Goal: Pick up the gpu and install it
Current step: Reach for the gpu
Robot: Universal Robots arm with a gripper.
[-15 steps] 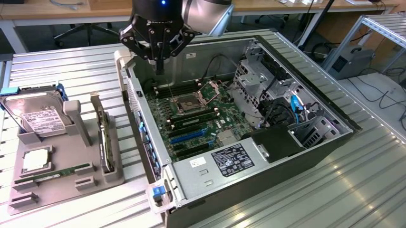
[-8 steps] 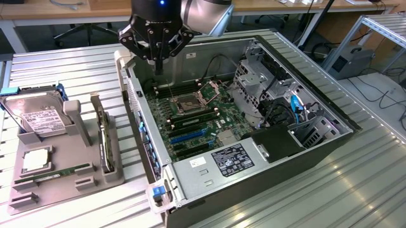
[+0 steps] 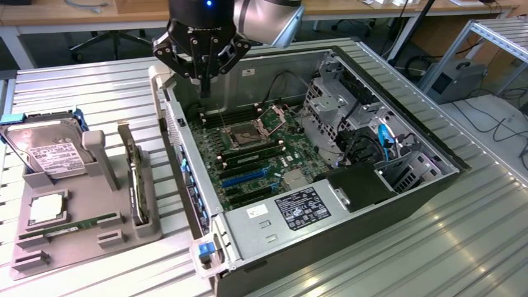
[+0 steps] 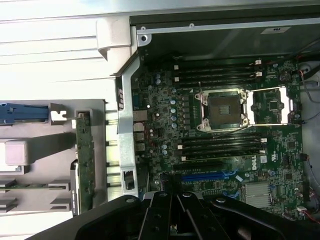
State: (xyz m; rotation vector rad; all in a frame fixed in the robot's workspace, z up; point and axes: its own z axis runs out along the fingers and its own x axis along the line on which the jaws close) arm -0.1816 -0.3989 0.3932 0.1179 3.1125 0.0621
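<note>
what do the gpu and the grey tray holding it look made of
The gpu: dark green circuit board, likely fibreglass laminate, matt, studded with small components. The grey tray: uniform matt grey with blocky moulded slots, probably plastic; painted metal can't be ruled out.

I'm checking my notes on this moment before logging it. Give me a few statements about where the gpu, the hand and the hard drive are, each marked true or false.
1. The gpu stands on edge in the gray holder, outside the computer case. True.
2. The hand is shut on the gpu. False: it is shut but holds nothing, and it hangs over the open case.
3. The hard drive sits inside the case. False: it stands in the holder, at the exterior view's left.
4. The motherboard lies exposed in the open case. True.
</note>
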